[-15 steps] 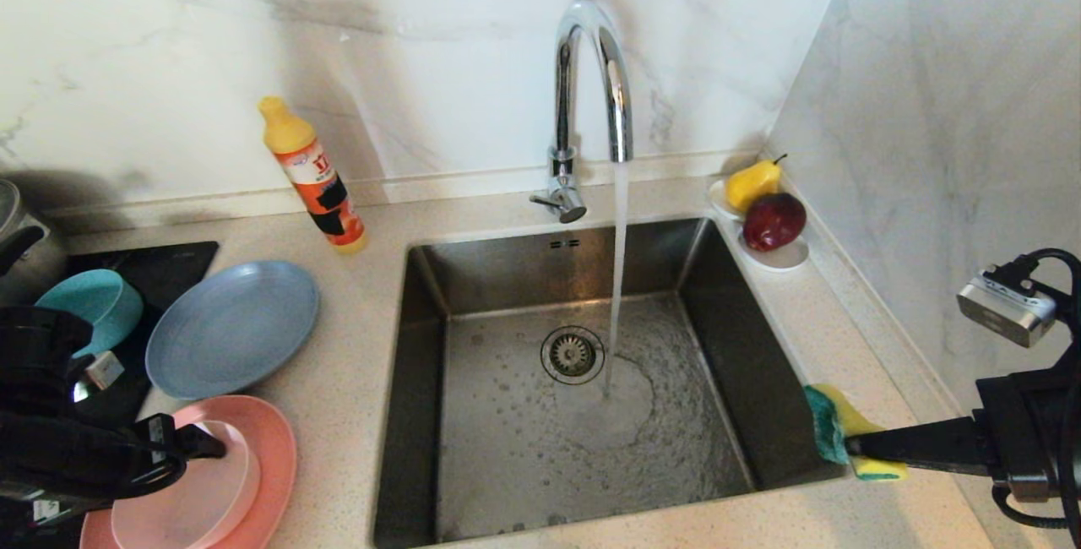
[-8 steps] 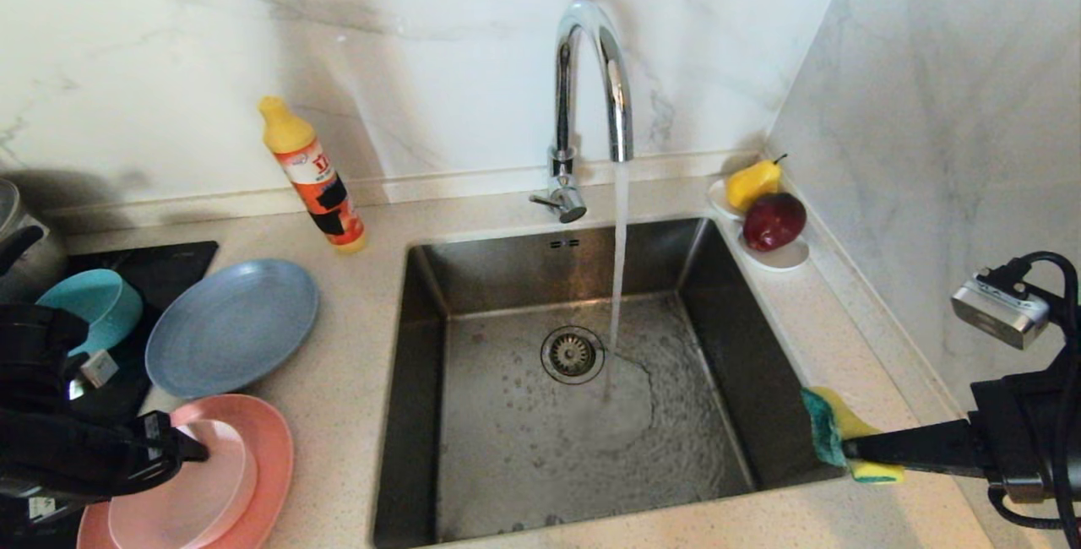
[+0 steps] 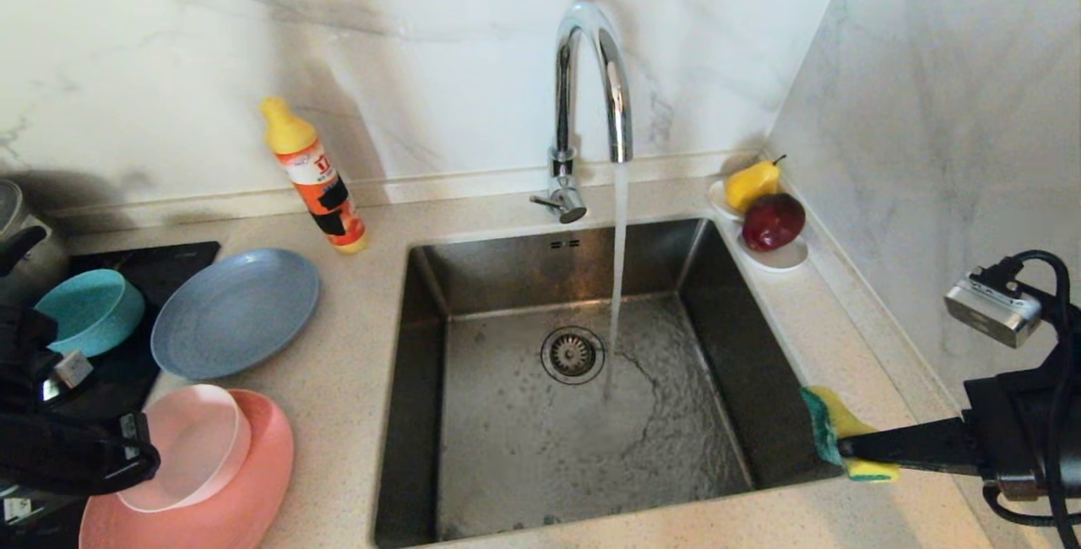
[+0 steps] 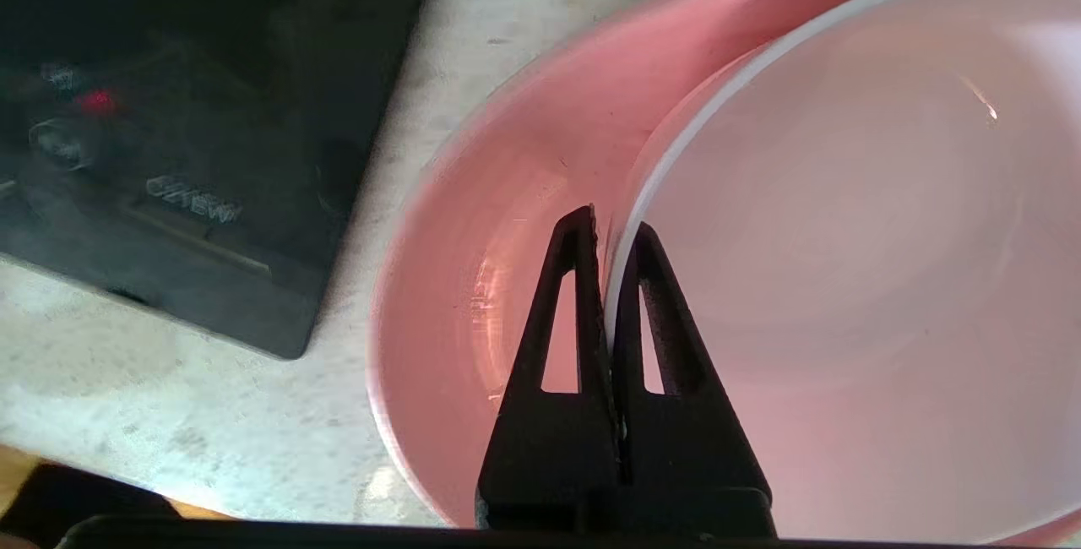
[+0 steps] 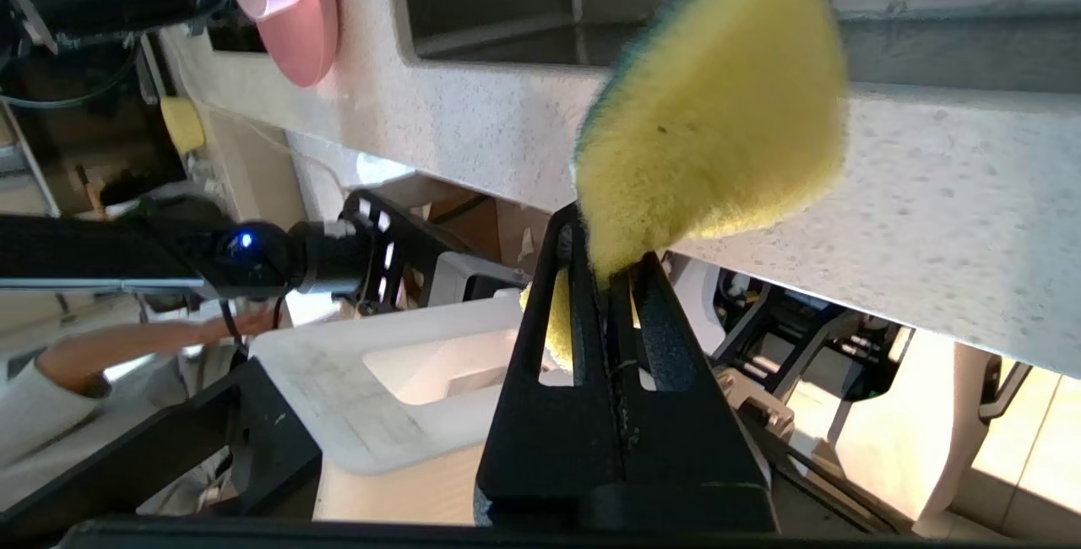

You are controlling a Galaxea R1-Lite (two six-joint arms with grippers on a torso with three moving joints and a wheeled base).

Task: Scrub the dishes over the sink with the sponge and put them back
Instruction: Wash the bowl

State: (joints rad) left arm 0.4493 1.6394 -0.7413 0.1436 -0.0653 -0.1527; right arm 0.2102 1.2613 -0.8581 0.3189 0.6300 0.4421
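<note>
Pinching the near rim of the pale pink-white bowl (image 4: 844, 279), the left gripper (image 4: 610, 232) has one black finger outside the wall and one inside, pressed together on it; a second ago those fingers stood wide apart over the bowl. The bowl now sits tilted on the wide salmon-pink plate (image 3: 228, 502), its far edge lifted compared with before. Beside them lie the wide grey-blue plate (image 3: 235, 312) and the teal bowl (image 3: 89, 311), the latter on a black cooktop (image 4: 169, 127) whose faint lettering is too blurred to read. An orange bottle with a yellow cap (image 3: 314, 177) stands by the wall; its white label shows red digits resembling "17", the rest illegible. Water runs from the chrome gooseneck tap (image 3: 591, 93) into the square steel sink (image 3: 583, 414). At the sink's right edge the right gripper (image 3: 844, 446) keeps its fingers clamped on the yellow sponge with a green scouring face (image 3: 832, 431), as before.
</note>
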